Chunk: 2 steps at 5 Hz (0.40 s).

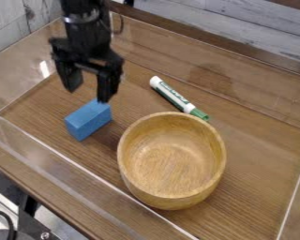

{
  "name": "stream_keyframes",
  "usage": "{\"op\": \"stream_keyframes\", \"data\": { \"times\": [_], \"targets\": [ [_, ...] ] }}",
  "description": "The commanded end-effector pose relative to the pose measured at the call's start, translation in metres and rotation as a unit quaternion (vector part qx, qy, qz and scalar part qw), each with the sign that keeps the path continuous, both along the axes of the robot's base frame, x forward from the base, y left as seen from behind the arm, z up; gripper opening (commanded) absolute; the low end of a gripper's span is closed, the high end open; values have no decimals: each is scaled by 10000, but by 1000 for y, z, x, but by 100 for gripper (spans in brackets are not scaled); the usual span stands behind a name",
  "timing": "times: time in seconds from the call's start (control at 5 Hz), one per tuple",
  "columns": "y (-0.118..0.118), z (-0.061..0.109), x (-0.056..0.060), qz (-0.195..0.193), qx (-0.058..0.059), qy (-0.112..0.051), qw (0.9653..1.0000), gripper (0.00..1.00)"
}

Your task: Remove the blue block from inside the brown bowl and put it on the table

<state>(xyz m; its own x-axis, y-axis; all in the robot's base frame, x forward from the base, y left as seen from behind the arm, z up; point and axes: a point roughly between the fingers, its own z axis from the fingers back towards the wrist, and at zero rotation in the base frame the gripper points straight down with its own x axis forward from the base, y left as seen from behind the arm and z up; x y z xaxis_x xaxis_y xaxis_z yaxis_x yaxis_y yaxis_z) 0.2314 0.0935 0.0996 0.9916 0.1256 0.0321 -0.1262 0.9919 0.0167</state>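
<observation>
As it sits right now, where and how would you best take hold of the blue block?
Grip the blue block across its two long sides, near the middle, coming from above. It lies flat on the table with its long sides exposed, and its narrow width looks the easier span. The brown bowl stands close beside it, so a straight descent seems safest.
</observation>
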Motion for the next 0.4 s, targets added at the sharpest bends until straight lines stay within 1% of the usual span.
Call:
{"op": "stream_keyframes", "data": {
  "times": [0.0,0.2],
  "targets": [
    [-2,45,18,21,-68,-495,9987,100],
    [-8,71,29,-48,-185,-626,9979,100]
  ]
}}
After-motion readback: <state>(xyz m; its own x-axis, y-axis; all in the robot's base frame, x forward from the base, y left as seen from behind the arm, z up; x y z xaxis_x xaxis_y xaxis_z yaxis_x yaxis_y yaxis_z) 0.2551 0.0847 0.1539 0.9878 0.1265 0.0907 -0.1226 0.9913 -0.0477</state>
